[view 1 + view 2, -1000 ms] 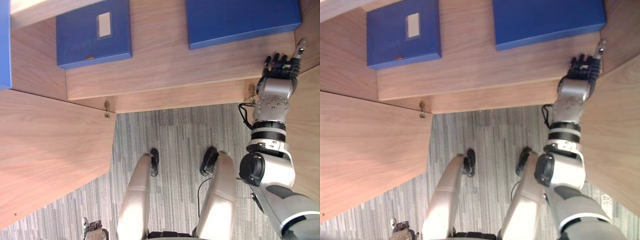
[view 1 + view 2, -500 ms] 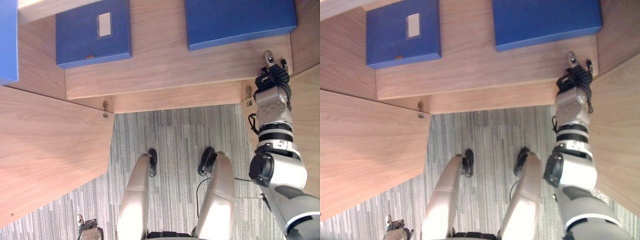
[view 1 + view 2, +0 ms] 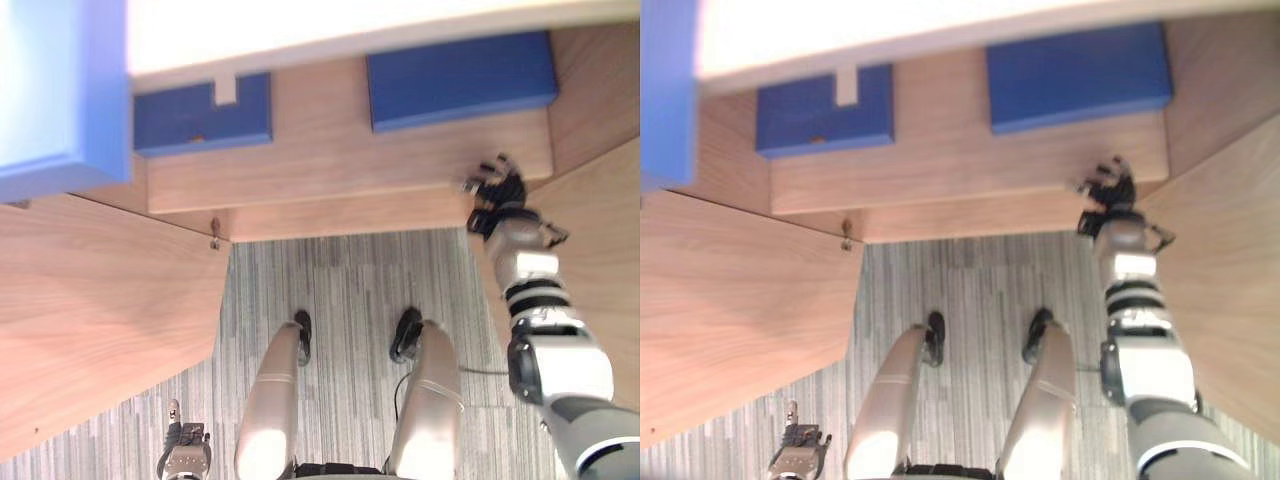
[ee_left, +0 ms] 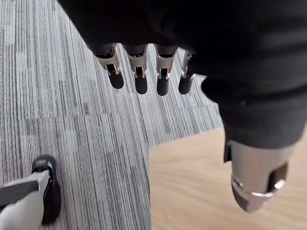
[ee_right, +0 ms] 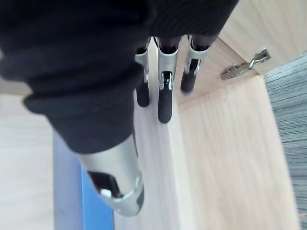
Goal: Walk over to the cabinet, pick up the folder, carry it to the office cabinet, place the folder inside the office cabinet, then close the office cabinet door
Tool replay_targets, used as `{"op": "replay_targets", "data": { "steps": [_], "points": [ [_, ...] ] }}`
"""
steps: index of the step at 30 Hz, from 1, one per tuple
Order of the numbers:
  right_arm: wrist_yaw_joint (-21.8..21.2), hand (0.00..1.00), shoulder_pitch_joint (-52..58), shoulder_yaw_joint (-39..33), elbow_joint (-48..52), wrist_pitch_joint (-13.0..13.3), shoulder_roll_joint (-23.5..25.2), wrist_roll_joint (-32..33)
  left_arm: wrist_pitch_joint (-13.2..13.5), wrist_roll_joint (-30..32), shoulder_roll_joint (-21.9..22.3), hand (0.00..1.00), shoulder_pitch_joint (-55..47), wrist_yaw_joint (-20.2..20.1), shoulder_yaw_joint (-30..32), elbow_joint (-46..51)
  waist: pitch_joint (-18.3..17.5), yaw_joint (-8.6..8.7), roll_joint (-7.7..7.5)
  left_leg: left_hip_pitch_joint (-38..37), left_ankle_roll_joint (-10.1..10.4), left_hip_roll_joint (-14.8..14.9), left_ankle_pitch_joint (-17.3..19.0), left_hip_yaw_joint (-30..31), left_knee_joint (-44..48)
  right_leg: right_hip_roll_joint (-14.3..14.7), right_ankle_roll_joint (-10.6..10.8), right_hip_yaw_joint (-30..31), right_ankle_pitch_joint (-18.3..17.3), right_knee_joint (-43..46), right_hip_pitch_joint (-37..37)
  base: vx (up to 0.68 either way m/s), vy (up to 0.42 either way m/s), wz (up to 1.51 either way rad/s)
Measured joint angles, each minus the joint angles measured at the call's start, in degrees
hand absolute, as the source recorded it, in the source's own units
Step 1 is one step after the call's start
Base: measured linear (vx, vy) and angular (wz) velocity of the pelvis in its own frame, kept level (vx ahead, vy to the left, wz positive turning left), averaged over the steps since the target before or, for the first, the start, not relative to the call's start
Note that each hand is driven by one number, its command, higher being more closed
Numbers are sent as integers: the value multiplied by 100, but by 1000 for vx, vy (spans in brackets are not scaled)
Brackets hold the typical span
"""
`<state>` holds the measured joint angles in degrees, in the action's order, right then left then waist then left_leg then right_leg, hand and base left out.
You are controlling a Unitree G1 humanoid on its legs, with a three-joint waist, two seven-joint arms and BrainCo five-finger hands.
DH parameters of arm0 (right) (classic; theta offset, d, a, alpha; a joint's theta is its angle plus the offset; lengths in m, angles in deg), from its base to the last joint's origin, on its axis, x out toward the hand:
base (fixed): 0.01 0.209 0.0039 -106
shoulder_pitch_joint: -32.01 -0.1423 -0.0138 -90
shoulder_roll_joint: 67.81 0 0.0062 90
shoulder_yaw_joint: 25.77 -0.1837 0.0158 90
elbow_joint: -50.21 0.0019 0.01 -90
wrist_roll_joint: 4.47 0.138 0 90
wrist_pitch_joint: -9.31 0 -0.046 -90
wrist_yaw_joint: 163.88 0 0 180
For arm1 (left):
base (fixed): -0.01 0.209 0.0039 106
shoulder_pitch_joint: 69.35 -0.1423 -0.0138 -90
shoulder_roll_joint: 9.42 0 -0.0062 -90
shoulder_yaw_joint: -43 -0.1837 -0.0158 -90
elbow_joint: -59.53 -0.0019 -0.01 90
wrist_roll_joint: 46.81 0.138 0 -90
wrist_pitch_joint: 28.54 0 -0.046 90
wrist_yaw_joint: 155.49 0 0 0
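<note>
On the shelf (image 3: 330,165): two blue folders are seen lying flat, the right folder (image 3: 460,78) toward the shelf's right end and the left folder (image 3: 200,115) toward its left end. Both are partly covered by a pale upper panel (image 3: 330,30) above the shelf.
right hand (image 3: 500,192): held at the shelf's front edge, near its right end. The fingers (image 5: 164,96) are loosely straight and nothing is gripped. It is kept apart from the right folder.
left hand (image 3: 185,462): hung low over the carpet (image 3: 350,290), well below the shelf and off its left end. The fingers are relaxed and nothing is carried.
doors: the left door (image 3: 100,310) and right door (image 3: 600,250) are swung out from the shelf's two ends, both wide open. A hinge (image 3: 214,232) is exposed by the shelf's left front corner.
blue block (image 3: 50,90): seen above the shelf's left end; what it is cannot be told.
done (judged): the folder is taken as placed, since no folder is held and both lie on the shelf. Which one was carried cannot be told; the right folder is likelier, being nearer the right hand.
left (judged): the doors are not yet closed. The right hand is to be cleared off the shelf edge, then the door pushed shut.
</note>
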<state>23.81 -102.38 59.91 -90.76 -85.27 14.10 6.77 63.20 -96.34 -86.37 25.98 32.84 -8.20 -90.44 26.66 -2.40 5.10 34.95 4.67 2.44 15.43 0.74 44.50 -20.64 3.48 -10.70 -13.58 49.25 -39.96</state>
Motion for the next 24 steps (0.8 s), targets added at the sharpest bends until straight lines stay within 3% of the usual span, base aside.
{"op": "replay_targets", "data": {
  "steps": [4,6,8,10,13,17,20,24],
  "points": [
    [-161,0,1349,-144,-589,-200,944,-330,85,1,-3,0,-5,-106,-85,256,-273,-55,-145,-1118,37,94,-363,-10,-1155,99,58,-463,279,-1099,1287,159,34,19],
    [-199,0,2449,-723,-904,-325,1804,-164,157,1,18,0,-21,-116,30,362,-490,-78,-188,-1737,53,210,-571,-131,-1832,223,126,-713,469,-1804,2021,187,35,17],
    [-228,0,3070,-1143,-941,-215,2238,-30,250,0,84,0,-97,-116,205,373,-875,-69,-226,-2027,22,257,-682,-183,-2248,358,168,-809,652,-2328,2349,169,59,-8],
    [-263,0,3348,-1702,-986,-236,2382,178,304,1,195,0,-162,-116,359,363,-1314,-61,-294,-2409,62,279,-877,-254,-2776,484,228,-879,882,-2912,2732,261,48,-9],
    [-251,0,3797,-2543,-1182,-68,2501,474,369,27,493,0,-462,-115,536,360,-2031,-50,-408,-3194,94,342,-1173,-381,-3774,750,286,-972,1210,-3927,3458,213,9,-11],
    [-138,0,4023,-3146,-1362,132,2527,839,423,28,699,0,-631,-113,375,299,-2354,0,-426,-3619,138,389,-1403,-349,-4429,930,321,-1124,1396,-4538,3890,111,-13,3],
    [-32,0,4083,-3229,-1462,187,2526,854,530,41,707,0,-772,-93,-16,404,-2396,23,-424,-3728,138,401,-1436,-299,-4546,987,337,-1198,1441,-4721,4062,57,-6,11],
    [47,0,4231,-2999,-1458,198,2528,666,666,330,678,0,-1361,16,-1176,1809,-2432,39,-472,-3811,126,350,-1444,-57,-4582,988,355,-1423,1458,-4886,4351,26,5,28]
  ]
}}
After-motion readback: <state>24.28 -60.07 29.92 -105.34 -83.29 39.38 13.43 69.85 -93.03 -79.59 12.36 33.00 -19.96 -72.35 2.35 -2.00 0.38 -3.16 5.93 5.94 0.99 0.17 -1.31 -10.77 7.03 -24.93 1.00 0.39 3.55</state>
